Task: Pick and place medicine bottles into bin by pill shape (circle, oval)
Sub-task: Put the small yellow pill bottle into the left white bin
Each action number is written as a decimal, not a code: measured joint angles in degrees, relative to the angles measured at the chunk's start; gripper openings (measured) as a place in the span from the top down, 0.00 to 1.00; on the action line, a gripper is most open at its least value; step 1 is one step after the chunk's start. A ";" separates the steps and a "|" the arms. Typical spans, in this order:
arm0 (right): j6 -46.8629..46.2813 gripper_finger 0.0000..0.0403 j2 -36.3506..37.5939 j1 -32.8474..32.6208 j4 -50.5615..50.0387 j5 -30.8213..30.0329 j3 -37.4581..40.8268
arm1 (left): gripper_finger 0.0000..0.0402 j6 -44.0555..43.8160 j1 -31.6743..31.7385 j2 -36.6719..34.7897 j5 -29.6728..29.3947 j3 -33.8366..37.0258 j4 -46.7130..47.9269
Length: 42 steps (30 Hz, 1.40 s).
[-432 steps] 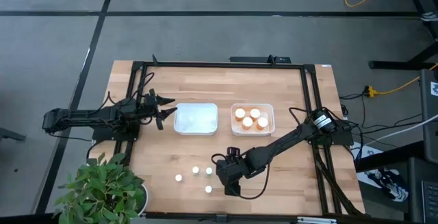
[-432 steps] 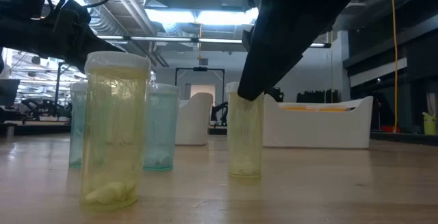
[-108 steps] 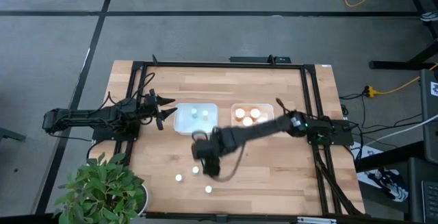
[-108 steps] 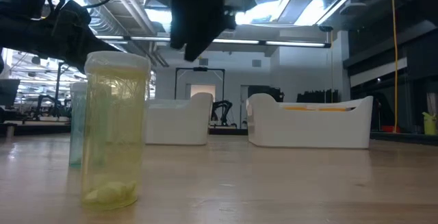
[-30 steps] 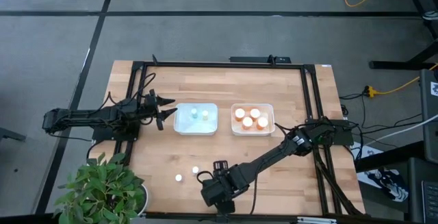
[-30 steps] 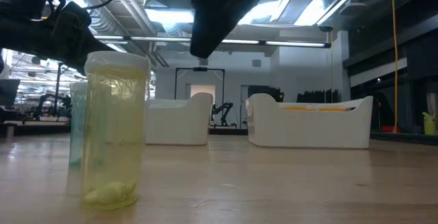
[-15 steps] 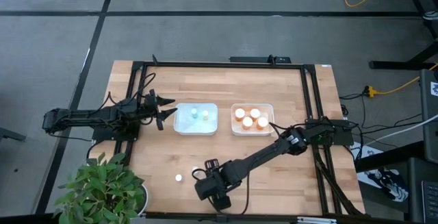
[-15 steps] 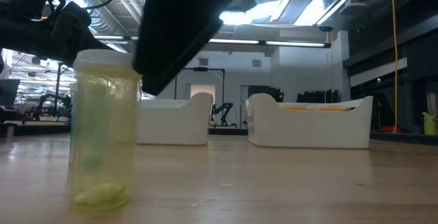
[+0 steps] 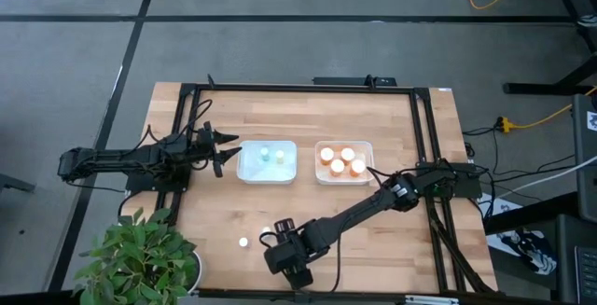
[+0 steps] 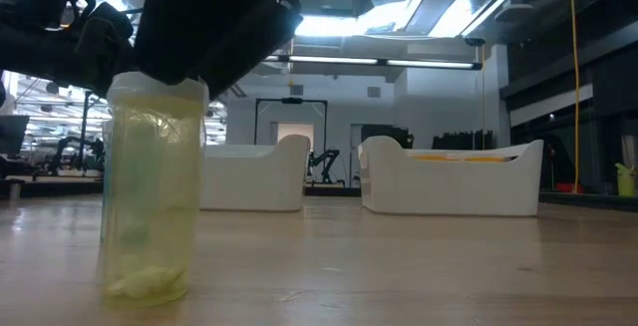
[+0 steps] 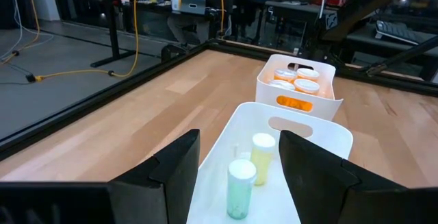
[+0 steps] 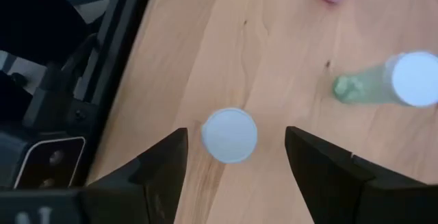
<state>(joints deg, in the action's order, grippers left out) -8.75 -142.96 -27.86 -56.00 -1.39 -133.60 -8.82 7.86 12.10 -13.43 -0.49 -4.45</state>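
Bottles [image 9: 243, 243] not yet sorted stand near the surface's front edge, toward its left corner. The right gripper [image 12: 233, 157] hangs straight over one white-capped bottle [image 12: 230, 134] there, fingers [image 12: 159, 171] spread wide on either side of the cap, apparently lined up for a grasp from above. Two pale bottles [image 11: 252, 158] already stand in the left bin [image 9: 247, 173] at mid-surface; orange ones [image 9: 341, 160] fill the right bin [image 9: 367, 176], so sorting looks well along. The left gripper [image 9: 220, 149] waits beside the left bin, fingers wide.
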 joint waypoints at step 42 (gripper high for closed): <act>-0.18 0.72 1.40 1.53 -2.92 -2.35 -1.10 | 0.52 0.02 -0.01 -0.01 -0.01 0.00 0.92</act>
<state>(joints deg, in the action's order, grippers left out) -8.93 -141.56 -26.33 -58.92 -3.74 -134.70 -8.80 7.85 12.08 -13.44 -0.48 -3.53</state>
